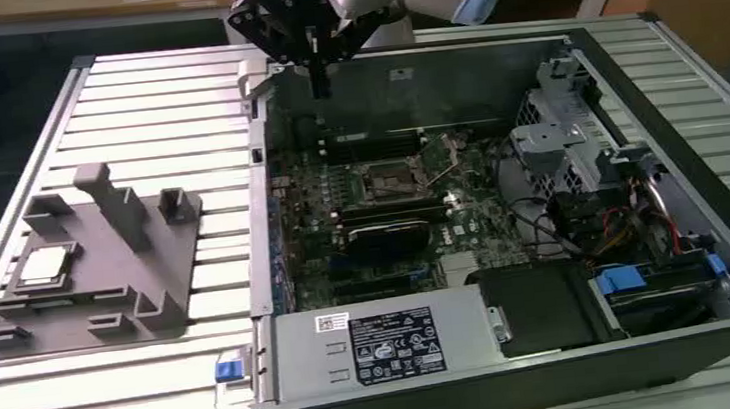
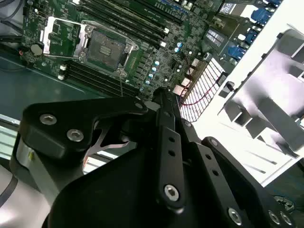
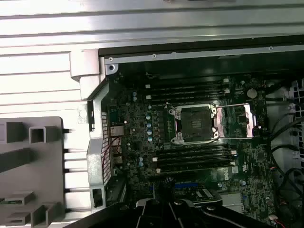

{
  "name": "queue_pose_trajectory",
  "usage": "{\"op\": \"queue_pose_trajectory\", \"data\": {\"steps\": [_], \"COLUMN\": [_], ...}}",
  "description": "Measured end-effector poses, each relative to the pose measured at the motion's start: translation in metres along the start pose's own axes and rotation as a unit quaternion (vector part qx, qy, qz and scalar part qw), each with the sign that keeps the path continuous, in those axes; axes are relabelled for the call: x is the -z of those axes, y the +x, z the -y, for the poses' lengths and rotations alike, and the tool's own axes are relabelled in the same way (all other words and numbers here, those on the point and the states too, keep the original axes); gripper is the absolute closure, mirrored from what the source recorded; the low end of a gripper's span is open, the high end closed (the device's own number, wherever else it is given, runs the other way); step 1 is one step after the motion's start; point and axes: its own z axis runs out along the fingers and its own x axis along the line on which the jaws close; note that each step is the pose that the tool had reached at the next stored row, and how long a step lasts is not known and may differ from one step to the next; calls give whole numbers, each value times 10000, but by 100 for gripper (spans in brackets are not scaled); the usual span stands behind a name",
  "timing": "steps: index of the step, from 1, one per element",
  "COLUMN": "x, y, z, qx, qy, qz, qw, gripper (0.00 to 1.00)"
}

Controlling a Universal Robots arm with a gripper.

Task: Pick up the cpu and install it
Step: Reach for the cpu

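**Chip rests on the tray while the end effector hangs over the open computer**

The cpu lies flat in a pocket of the grey tray. The tray stands on the slatted table at the exterior view's left, beside the computer case. The end effector hangs above the far wall of the case, near the corner on the tray's side. Its fingers are pressed together with nothing between them, and it is well apart from the cpu.

In both wrist views the socket on the green board shows its metal cover folded back and no chip inside. So the installing is not yet done.

The cpu looks thin, stiff and light, so its weight should be no problem. Its shiny metal top is probably smooth and slippery, and the flat shape leaves little height to grip. I judge that the best hold is on two opposite edges of the rim, with the chip kept level. The contacts on its underside, and those in the socket, are likely delicate, so a tilted or pressed placing could damage them. Whether the tray's walls leave all four edges free, I cannot tell from here.
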Motion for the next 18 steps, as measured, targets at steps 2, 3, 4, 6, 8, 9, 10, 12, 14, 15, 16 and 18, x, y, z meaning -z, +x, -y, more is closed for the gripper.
{"op": "queue_pose_trajectory", "data": {"steps": [2,3,4,6,8,9,10,12,14,15,16,18], "x": [0,0,0,0,1,1,1,1,1,2,2,3], "y": [0,0,0,0,4,9,15,27,42,53,62,83], "z": [0,0,0,0,0,1,1,2,3,4,5,6], "qx": [0,0,0,0,0,-1,-1,0,0,0,0,0], "qy": [0,0,0,0,1,1,0,0,0,0,0,0], "qz": [0,0,0,0,0,0,0,0,0,0,0,0], "qw": [10000,10000,10000,10000,10000,10000,10000,10000,10000,10000,10000,10000], "gripper": [89,89,89,89,89,89,89,89,89,89,89,89]}}
